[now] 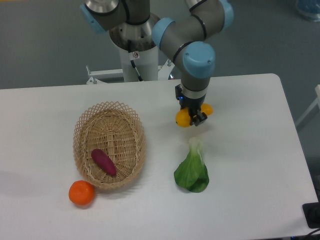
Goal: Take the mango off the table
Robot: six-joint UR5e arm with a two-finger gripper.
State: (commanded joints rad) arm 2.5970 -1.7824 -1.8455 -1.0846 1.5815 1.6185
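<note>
One fixed camera looks down on my bench (250,200) from high at its front, facing my arm's base, at moderate range.

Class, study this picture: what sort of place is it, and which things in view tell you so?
Probably a robotics lab: an arm on a pedestal, a bare white table on grey floor, and staged test items, a basket, orange and mango.
</note>
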